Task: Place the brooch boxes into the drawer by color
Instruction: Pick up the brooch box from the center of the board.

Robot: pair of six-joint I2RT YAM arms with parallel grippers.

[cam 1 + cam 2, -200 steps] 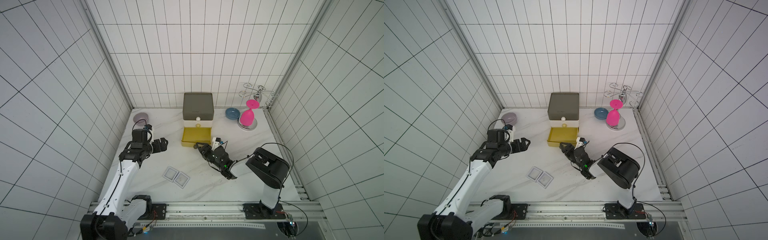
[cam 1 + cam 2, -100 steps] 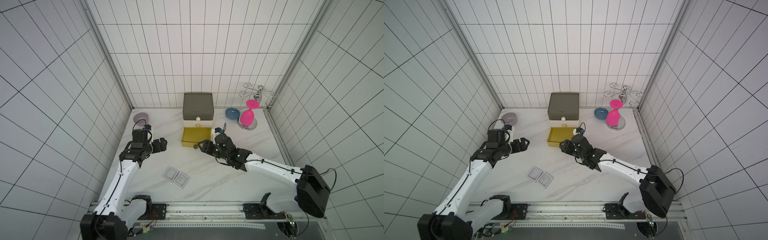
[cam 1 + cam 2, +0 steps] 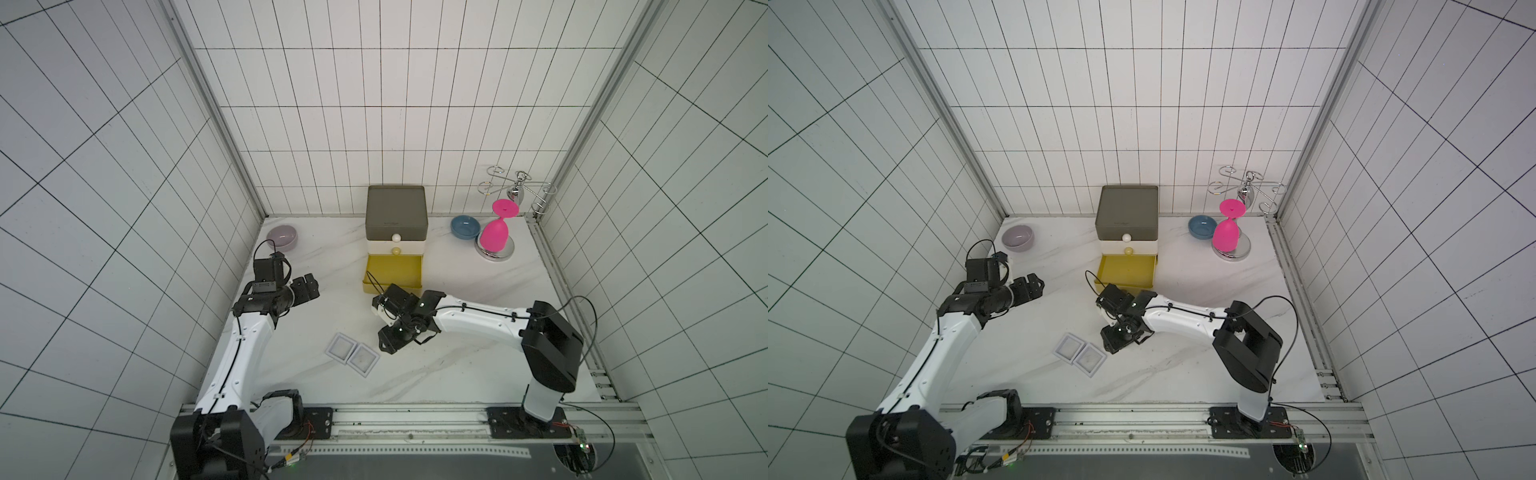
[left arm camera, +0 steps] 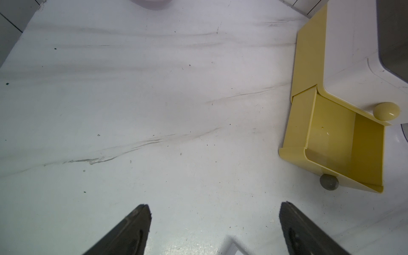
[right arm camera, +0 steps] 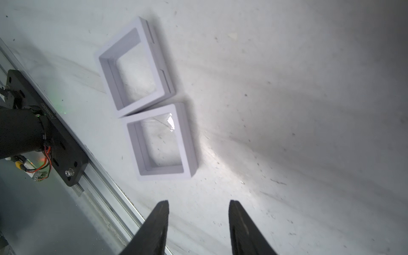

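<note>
The right end effector (image 5: 198, 206) stood parted and empty near two pale brooch boxes (image 5: 162, 141), which lay touching on the desk (image 5: 287, 110). The left end effector (image 4: 215, 207) gaped wide, holding nothing. On the drawer (image 3: 397, 212), the yellow tier (image 4: 344, 141) was pulled out, its visible floor bare. Only the left wrist view showed its grey knob (image 4: 329, 181).

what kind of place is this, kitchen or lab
Most likely a robot test cell, not a kitchen: left arm and right arm bolted to a metal rail, tiled walls boxing in a marble-look table, props like the drawer chest.
</note>
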